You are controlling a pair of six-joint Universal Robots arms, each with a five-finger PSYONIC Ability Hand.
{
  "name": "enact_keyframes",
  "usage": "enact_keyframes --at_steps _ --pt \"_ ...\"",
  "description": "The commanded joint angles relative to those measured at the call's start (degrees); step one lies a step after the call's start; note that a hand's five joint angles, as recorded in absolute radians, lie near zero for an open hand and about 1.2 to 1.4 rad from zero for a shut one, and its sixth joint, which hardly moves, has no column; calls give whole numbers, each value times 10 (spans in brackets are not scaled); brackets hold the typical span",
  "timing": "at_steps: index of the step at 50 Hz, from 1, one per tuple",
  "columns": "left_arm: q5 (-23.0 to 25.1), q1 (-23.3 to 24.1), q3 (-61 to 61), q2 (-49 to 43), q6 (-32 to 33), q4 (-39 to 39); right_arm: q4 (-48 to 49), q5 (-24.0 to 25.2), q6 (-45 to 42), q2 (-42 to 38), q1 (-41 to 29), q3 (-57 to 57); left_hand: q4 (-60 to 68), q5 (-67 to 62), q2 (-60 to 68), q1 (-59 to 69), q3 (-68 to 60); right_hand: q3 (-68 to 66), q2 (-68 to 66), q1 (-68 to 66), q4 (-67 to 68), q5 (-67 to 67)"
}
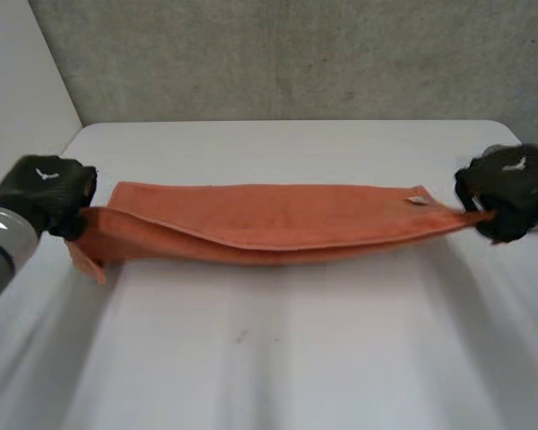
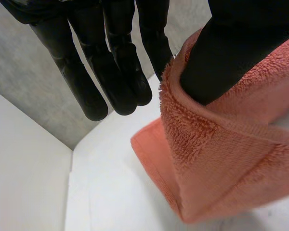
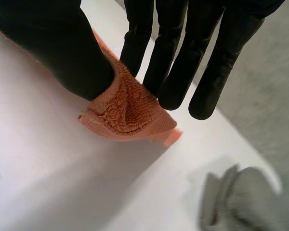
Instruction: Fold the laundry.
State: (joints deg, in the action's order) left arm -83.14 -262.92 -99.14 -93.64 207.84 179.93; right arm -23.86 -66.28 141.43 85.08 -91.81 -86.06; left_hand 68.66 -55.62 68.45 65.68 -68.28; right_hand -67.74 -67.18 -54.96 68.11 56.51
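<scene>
Towel: orange towel [image 1: 269, 224], pulled out long across the middle of the white bench [image 1: 278, 367], one end in each hand. It doesn't look doubled over lengthways yet: the near long edge is lifted and sags, with the far one apart behind it.
Left hand [image 1: 45, 193]: gripping the towel's left end. In its wrist view the thumb [image 2: 231, 48] digs into the terry and pinches it against the nearest finger, while the other fingers [image 2: 111, 67] hang straight and free.
Right hand [image 1: 507, 188]: same deal at the right end, with the corner nipped between the thumb [image 3: 53, 43] on top and a finger behind. The rest of the fingers are straight.
Why held like that: my guess is the two end pinches keep the towel taut, so it lies flat and the creases drop out before the first fold.
Middle of the towel: low over the bench. Honestly can't tell if it touches.
Loose bit: a corner [image 1: 90, 262] droops below the left hand, so that end isn't lined up neatly.
Tag: small white tag [image 1: 416, 200] near the right end, facing up.
Progress: I'd say early on, still spreading the towel out and no fold done yet.
Risk: those are thin pinches, so a harder pull could slip a corner out.
</scene>
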Motion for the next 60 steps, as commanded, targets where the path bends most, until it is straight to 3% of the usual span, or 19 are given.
enact_keyframes --at_steps 1,8,11,14,19,23,29,34,38,40,44,53,54,55,56,60 --pt "18 1 14 123 26 -128 -188 -1 -175 45 34 96 113 -144 115 143 -117 -123 -128 -250 119 135" --pt "29 1 0 124 122 -137 -199 -9 -194 14 30 116 113 -144 115 143 -117 -123 -128 -250 119 135" --pt "29 3 -11 95 142 -128 -195 -10 -194 -55 24 121 113 -144 115 143 -117 -123 -128 -250 119 135" --pt "25 7 -9 9 158 -93 -187 -20 -194 -102 14 128 113 -144 115 143 -117 -123 -128 -250 119 135" --pt "21 9 34 -122 179 -15 -127 -79 -180 -188 -32 159 113 -144 115 143 -117 -123 -128 -250 119 135" --pt "-5 18 106 -200 194 47 -71 -132 -156 -254 -67 212 113 -144 115 143 -117 -123 -128 -250 119 135" --pt "-41 25 236 -262 194 136 26 -166 -101 -308 -92 324 113 -144 115 143 -117 -123 -128 -250 119 135" --pt "-44 33 322 -264 173 258 175 -186 1 -315 -105 459 113 -144 115 143 -117 -123 -128 -250 119 135" --pt "-49 43 349 -210 106 382 271 -205 49 -288 -105 505 113 -144 115 143 -117 -123 -128 -250 119 135" --pt "-49 42 348 -191 86 406 299 -206 51 -277 -105 507 113 -144 115 143 -117 -123 -128 -250 119 135" --pt "-47 43 338 -165 60 405 325 -202 51 -258 -106 493 113 -144 115 143 -117 -123 -128 -250 119 135" --pt "-46 56 214 -133 58 356 217 -196 52 -244 -129 392 113 -144 115 143 -117 -123 -128 -250 119 135" --pt "-46 58 204 -130 58 354 199 -197 53 -245 -134 382 113 -144 115 143 -117 -112 -117 -239 108 124" --pt "-46 62 193 -124 57 353 180 -197 56 -245 -137 371 113 -144 115 143 -117 25 20 -103 -29 -13" --pt "-46 67 178 -113 57 352 141 -196 62 -246 -144 350 113 -144 115 143 -117 288 282 160 -292 -276" --pt "-45 87 128 -59 57 350 71 -185 102 -252 -166 302 113 -144 115 143 -117 450 444 322 -454 -438"
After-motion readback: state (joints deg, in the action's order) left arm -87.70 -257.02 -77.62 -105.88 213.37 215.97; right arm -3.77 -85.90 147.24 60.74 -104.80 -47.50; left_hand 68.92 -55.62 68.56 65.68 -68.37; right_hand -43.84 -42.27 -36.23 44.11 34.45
